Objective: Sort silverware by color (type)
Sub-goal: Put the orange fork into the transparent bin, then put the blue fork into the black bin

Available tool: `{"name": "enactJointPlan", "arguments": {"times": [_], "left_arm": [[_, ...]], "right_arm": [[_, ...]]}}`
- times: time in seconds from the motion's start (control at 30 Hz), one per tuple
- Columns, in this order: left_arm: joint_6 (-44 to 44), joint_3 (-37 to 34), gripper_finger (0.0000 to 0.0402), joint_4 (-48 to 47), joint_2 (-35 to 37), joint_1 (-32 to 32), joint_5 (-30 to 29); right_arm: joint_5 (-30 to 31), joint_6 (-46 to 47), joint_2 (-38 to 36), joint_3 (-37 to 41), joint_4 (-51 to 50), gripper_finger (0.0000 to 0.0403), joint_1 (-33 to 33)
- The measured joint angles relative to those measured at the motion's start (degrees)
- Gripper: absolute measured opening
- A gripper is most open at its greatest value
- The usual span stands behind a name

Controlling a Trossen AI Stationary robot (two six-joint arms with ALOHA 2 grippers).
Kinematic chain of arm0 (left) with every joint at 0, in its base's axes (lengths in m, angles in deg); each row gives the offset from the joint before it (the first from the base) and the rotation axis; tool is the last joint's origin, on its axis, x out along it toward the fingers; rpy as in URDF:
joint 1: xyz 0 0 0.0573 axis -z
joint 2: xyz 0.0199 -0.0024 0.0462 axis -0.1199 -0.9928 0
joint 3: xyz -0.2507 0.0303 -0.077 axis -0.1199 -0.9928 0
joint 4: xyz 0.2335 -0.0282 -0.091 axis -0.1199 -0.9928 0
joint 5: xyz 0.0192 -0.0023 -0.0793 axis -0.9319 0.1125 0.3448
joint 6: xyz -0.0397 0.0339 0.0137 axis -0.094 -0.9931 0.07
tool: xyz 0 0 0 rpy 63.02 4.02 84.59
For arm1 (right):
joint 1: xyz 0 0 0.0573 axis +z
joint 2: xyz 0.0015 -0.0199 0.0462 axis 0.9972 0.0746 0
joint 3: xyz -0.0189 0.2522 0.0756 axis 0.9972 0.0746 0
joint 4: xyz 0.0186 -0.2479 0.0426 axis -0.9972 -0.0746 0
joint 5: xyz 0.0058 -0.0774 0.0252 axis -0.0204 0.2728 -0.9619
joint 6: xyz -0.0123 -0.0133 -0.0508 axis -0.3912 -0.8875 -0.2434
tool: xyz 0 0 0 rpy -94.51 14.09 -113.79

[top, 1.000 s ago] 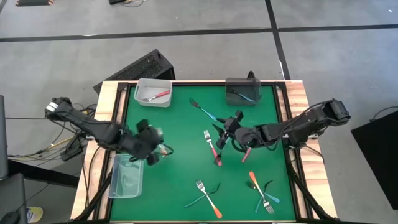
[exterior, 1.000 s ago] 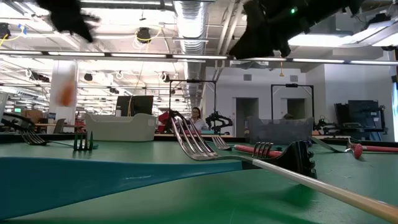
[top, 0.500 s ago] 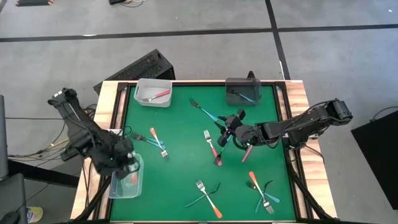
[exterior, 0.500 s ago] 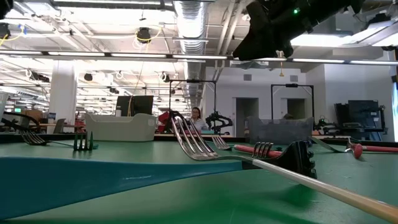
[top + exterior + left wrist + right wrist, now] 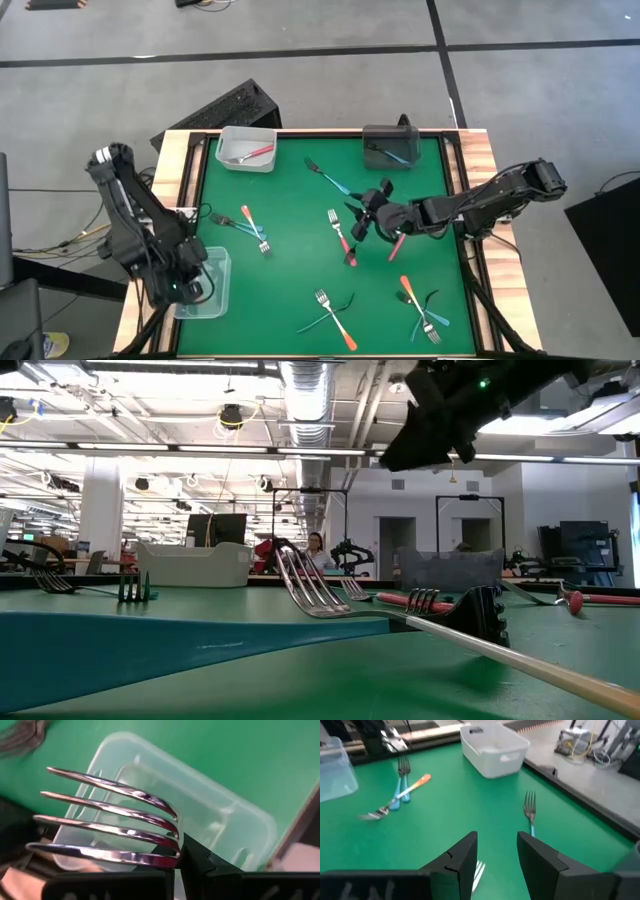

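While my left gripper (image 5: 188, 290) hangs over the clear bin (image 5: 205, 283) at the tabletop's (image 5: 290, 250) near left edge, its fingers are pinched tight on a fork (image 5: 112, 822); only my left wrist view shows those four silver tines above the bin's open mouth. From above I count a crossed pair and a crossed trio of forks (image 5: 334, 318) nearest me, then three at mid left and a red-handled one (image 5: 341, 236) at centre. My right gripper (image 5: 365, 222) hovers there with fingers spread, nothing between them. Beyond lies a teal fork (image 5: 330, 180). Farthest stand a white bin (image 5: 247, 148) holding one red utensil and a dark grey bin (image 5: 391, 146) holding one teal. The low view alone shows a person (image 5: 317, 549) in the room behind.
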Motion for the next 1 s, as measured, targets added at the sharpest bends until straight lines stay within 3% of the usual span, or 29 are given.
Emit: {"name": "enactJointPlan", "arguments": {"times": [0.2,0.57,0.67,0.77,0.87,0.93,1.0], "left_arm": [[2.2,-0.6,0.0033,-0.5,-2.5,0.9,0.2],[-0.2,-0.6,0.0148,-4.2,-2.4,-1.3,-6.5],[-1.9,-0.6,0.0162,-4.1,-2.4,-3.2,-15.9],[-5.1,-0.6,0.0169,-1.6,-2.4,-5.3,-32.8],[-15.3,-0.6,0.0169,4.9,-2.4,-8.2,-47.2],[-24.5,-0.5,0.0167,10.6,-2.4,-11.0,-50.0],[-33.0,-0.5,0.0165,15.5,-2.6,-13.9,-48.8]], "right_arm": [[-1.8,4.1,0.0,0.0,-3.1,0.0164,0.0],[-4.4,4.3,0.0,0.0,-4.6,0.0164,0.0],[-10.1,4.1,0.0,0.0,-9.8,0.0164,-0.1],[-19.1,6.4,0.2,0.0,-16.7,0.0164,-0.2],[-24.2,13.0,0.3,0.0,-25.8,0.0164,0.3],[-25.5,17.8,0.0,0.0,-32.4,0.0164,1.7],[-25.8,21.4,-0.3,0.0,-38.7,0.0164,3.5]]}}
